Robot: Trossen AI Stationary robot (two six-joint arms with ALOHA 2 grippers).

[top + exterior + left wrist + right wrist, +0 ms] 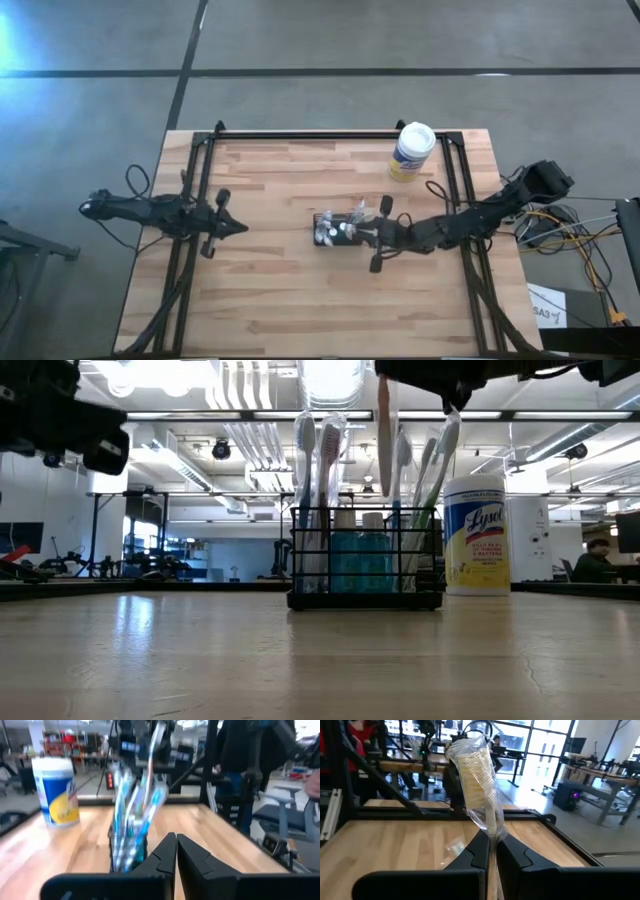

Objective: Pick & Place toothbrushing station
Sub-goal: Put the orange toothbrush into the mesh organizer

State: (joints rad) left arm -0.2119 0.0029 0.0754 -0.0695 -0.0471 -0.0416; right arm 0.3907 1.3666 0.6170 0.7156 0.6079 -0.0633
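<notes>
The toothbrushing station (335,232), a black wire holder full of toothbrushes, stands by its base on the wooden table near the middle, also seen in the low view (365,575) and the left wrist view (127,850). My right gripper (372,236) reaches in from the right, just above the station, and is shut on a toothbrush (475,775) whose head is wrapped in clear plastic. My left gripper (240,228) is at the table's left, pointing at the station, shut (176,842) with nothing in it. My right gripper pinches the toothbrush between its two fingers just below the wrapped head, at the neck (493,832). The fingers come in level from the table's right. The head rises above them, and the orange handle (384,440) hangs below, over the station. Whether its lower end reaches into the station I cannot tell.
A yellow-labelled, white-lidded wipes canister (412,150) stands at the far right of the table, behind the station. A black frame rail (330,135) runs along the far edge and down both sides. Bare wood (300,310) lies in front of the station.
</notes>
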